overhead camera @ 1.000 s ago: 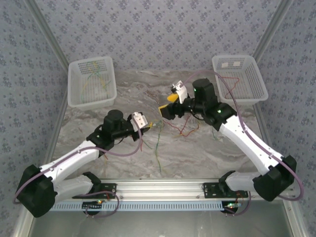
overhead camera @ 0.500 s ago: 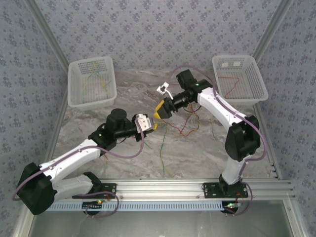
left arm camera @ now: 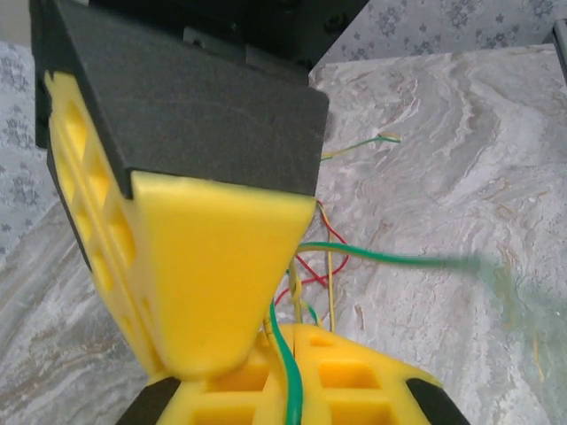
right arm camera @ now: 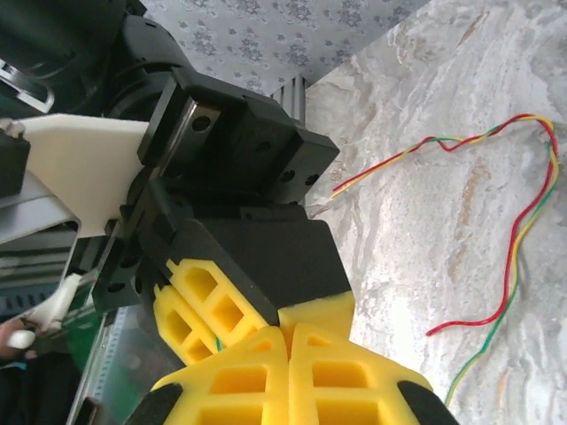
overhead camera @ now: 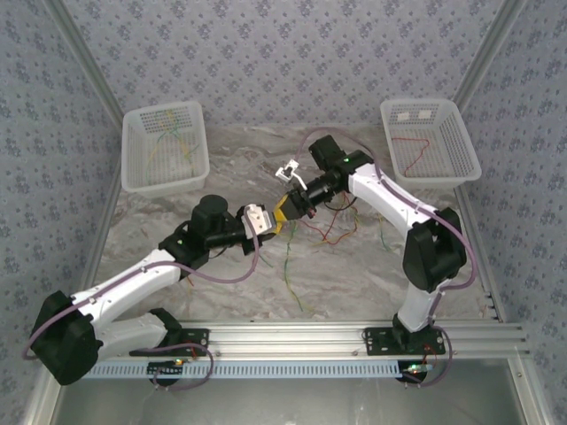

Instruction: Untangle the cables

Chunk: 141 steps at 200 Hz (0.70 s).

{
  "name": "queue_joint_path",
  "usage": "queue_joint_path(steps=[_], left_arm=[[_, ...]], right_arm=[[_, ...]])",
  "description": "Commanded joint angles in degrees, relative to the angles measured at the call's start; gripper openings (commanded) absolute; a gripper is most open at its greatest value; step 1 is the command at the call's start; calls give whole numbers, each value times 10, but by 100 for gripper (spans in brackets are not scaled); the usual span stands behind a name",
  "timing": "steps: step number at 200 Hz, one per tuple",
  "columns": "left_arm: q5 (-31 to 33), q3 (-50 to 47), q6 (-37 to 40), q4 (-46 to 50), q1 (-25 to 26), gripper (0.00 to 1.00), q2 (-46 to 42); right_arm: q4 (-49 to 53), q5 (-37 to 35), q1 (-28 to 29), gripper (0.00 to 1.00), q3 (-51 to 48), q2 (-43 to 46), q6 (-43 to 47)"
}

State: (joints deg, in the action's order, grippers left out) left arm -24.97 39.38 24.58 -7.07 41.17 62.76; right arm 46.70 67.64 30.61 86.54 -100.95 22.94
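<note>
Notably, the green cable (left arm camera: 289, 376) ran lengthwise from 6 o'clock up into the left gripper (overhead camera: 270, 221), which was clamped on it. The right gripper (overhead camera: 285, 206), nearer the tangle, met it tip-to-tip at 1 o'clock with jaws closed; whether it had caught anything was unclear. The other cables (overhead camera: 332, 227) lay at its 3 o'clock.

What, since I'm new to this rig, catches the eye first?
The left end effector and right end effector, yellow-fingered and shut, meet tip to tip mid-table, a green cable running between the left one's fingers. Right of them, loose red, yellow and green cables sprawl on the table.
</note>
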Motion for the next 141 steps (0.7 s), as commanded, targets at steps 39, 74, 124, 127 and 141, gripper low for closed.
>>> queue_joint_path(steps=[39, 74, 124, 127, 141], left_arm=[[40, 2, -33, -58, 2, 0, -6], [43, 13, -54, -47, -2, 0, 10], [34, 27, -66, -31, -8, 0, 16], [34, 26, -66, -32, -8, 0, 15], [29, 23, -66, -36, -8, 0, 15]], right_arm=[[-200, -224, 4, 54, -107, 136, -128], [-472, -509, 77, 95, -332, 307, -100], [-625, -620, 182, 94, -447, 367, -18], [-628, -620, 184, 94, -448, 367, -16], [-647, -625, 190, 90, -455, 363, -16]])
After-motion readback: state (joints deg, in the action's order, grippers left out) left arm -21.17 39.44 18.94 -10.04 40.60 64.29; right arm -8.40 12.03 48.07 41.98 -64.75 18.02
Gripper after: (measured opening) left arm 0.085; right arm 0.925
